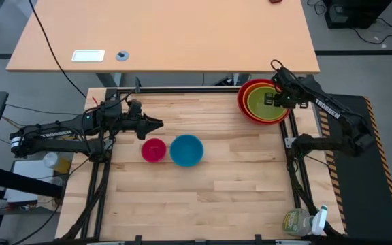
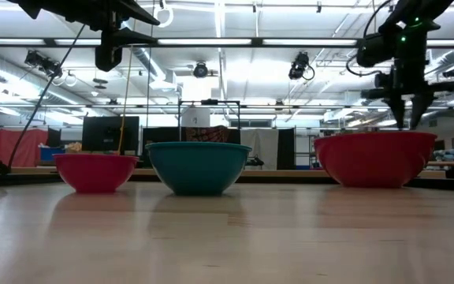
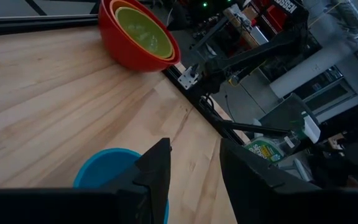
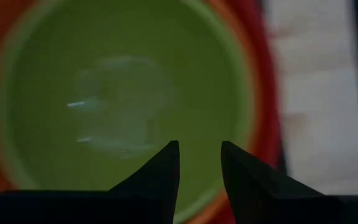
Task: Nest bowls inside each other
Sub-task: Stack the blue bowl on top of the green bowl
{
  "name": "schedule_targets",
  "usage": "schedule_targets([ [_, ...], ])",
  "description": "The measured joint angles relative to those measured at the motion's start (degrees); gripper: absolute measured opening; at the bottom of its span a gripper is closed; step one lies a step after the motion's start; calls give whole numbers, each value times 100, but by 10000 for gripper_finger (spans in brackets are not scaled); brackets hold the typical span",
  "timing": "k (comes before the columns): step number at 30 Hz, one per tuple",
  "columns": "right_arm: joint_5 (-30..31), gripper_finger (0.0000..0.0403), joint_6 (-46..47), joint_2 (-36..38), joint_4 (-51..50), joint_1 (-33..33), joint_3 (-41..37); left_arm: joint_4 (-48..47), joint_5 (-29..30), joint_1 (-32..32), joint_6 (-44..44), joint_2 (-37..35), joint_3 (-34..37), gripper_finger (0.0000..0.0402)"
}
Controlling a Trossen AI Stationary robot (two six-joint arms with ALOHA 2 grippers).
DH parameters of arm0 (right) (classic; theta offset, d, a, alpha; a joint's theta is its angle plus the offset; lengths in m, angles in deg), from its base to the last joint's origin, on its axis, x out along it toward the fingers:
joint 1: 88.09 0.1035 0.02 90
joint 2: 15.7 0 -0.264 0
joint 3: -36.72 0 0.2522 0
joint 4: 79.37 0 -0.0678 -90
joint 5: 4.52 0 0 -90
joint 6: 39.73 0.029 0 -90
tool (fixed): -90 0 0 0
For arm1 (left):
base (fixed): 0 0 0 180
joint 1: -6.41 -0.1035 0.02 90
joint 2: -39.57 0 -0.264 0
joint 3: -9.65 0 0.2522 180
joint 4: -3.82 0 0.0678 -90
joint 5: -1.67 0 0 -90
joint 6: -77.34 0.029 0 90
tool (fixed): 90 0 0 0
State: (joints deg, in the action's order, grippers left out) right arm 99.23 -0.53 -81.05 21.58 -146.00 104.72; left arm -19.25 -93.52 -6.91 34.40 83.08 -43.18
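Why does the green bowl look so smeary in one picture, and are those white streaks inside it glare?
Right wrist view: the lime green bowl sits close under the camera, its rim soft and out of focus; the pale streaks look like reflected ceiling lights. Left wrist view: the same bowl shows crisp, with a smaller sheen. Low view: bright ceiling strips wash out the background.

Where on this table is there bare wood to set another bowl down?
Apart from the spray bottle at the near right corner, the near half, in front of the pink bowl and blue bowl, is bare. So is the middle strip between the blue bowl and the red-orange-green stack. The far right corner is crowded by the stack and the right gripper.
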Motion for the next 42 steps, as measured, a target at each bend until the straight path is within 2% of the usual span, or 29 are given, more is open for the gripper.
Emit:
schedule_targets([
  [4,-101,126,-274,193,422,607,0,0,0,0,0,0,0,142],
  [13,-273,125,-480,318,1623,2493,0,-4,112,2,9,0,0,142],
  [19,-556,125,-602,88,2741,3772,0,-290,172,2,28,0,0,142],
  [24,-564,125,-405,-395,3395,4580,0,-763,280,2,18,2,0,142],
  [29,-641,125,-82,-1127,3947,5144,41,-919,297,2,4,2,0,147],
  [34,-616,125,-198,-2045,3955,5482,666,-1111,299,2,4,2,0,176],
  [38,-517,132,-324,-2756,3924,5554,1301,-1267,265,2,21,0,0,212],
  [42,-521,152,-335,-3354,3907,5446,1720,-1241,-17,2,124,0,0,234],
])
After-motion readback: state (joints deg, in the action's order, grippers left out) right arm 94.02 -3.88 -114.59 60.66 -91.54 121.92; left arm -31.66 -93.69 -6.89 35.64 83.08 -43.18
